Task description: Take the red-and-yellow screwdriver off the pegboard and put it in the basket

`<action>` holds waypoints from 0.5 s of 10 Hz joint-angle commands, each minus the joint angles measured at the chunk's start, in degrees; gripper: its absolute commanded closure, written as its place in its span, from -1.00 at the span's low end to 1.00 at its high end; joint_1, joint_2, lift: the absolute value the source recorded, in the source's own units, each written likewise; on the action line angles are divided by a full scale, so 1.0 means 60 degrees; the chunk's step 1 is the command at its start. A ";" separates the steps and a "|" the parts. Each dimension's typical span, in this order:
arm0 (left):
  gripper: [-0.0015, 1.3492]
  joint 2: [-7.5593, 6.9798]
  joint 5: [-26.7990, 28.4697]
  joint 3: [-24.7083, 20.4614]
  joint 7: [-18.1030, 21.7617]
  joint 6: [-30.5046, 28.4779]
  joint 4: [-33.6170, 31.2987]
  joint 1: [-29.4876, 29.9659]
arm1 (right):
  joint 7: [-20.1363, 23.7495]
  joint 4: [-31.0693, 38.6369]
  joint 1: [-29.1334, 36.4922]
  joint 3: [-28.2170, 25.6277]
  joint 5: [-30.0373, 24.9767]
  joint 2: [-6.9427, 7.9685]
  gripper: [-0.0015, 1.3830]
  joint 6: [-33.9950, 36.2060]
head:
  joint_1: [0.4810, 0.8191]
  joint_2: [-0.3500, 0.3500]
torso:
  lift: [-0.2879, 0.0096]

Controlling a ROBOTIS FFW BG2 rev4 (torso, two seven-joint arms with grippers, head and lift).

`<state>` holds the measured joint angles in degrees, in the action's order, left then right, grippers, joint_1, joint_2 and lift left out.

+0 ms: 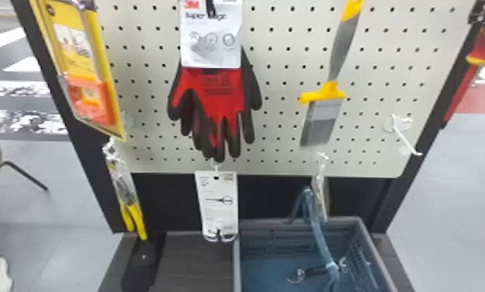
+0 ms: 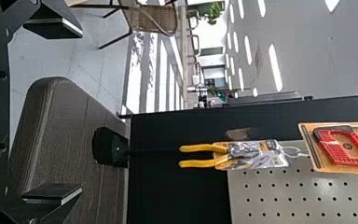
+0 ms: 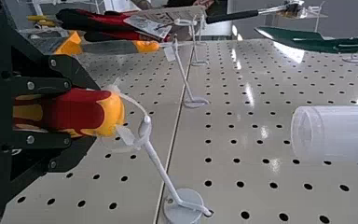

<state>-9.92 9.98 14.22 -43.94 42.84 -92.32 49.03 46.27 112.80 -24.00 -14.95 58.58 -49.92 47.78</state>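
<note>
While screwdriver [image 1: 471, 72] slants, shaft [image 1: 460, 93] pointing down

Dark wooden shelf [image 1: 198, 260], grey basket [image 1: 346, 220] on it

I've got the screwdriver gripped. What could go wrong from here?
The clear plastic loop on the screwdriver is around the hook near its tip; pulling in the wrong direction could snag it and drag the handle out of the right gripper.

The paint brush hangs between the screwdriver and the basket, so a low sideways path might knock it.

The basket's blue-grey handle stands up over it and could catch the screwdriver on the way in.
</note>
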 commanded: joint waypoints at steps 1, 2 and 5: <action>-0.79 -0.0002 -0.0007 -0.0011 -0.0001 0.0053 0.0000 0.0015 | 0.0037 -0.0084 0.0068 -0.0057 -0.0095 0.0000 0.54 -0.0009 | -0.60 0.00 | 0.26; -0.79 -0.0002 -0.0007 -0.0011 -0.0001 0.0068 0.0000 0.0015 | 0.0052 -0.0060 0.0191 -0.0189 -0.0242 0.0000 0.54 -0.0009 | -0.60 0.00 | 0.26; -0.79 -0.0002 -0.0022 -0.0011 -0.0001 0.0111 0.0000 0.0036 | 0.0037 0.0080 0.0355 -0.0570 -0.0374 -0.0015 0.54 -0.0126 | -0.60 0.00 | 0.26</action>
<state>-9.93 9.85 14.15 -43.94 43.52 -92.32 49.26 46.49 113.10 -21.90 -18.03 56.35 -49.94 47.23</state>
